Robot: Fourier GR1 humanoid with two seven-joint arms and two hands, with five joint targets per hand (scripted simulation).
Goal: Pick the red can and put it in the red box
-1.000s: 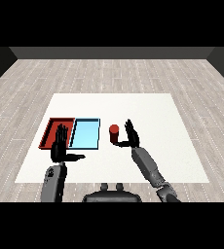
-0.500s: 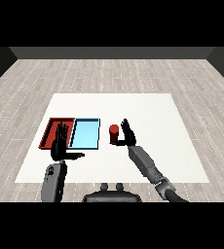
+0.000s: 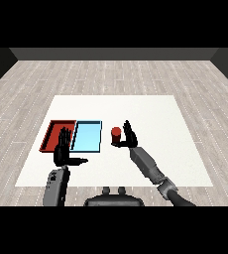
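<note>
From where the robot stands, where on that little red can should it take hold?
Probably round the middle of its side wall, coming from the right: the red can stands upright, and the right hand is already beside it there. A wrap round the curved wall suits its shape.

Soft, even light is falling on the white table [image 3: 150, 109], and it is looking like the brightest thing in the middle of the frame. No glare is showing on it. The wooden floor [image 3: 116, 74] around it is looking greyer and a bit dimmer. The wall [image 3: 114, 53] along the top is staying very dark. Only faint shadows are showing. The black hands are looking so dark that little detail is showing on them.
</note>
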